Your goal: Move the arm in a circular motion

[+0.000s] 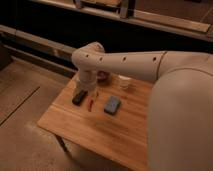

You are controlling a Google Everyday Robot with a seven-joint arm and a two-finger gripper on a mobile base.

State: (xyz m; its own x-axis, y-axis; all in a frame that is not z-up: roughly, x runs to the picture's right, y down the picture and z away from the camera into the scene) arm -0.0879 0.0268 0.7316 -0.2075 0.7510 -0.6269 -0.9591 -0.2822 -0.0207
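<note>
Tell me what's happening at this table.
A big white robot arm reaches in from the right of the picture over a wooden table. Its gripper points down near the back left, just above a dark block and a small red item. A grey-blue pad, a white cup and a dark bowl sit nearby.

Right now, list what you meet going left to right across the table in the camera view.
Dark block, lying under the gripper on the left part of the table → thin red item → blue-grey flat block → white cup.
</note>
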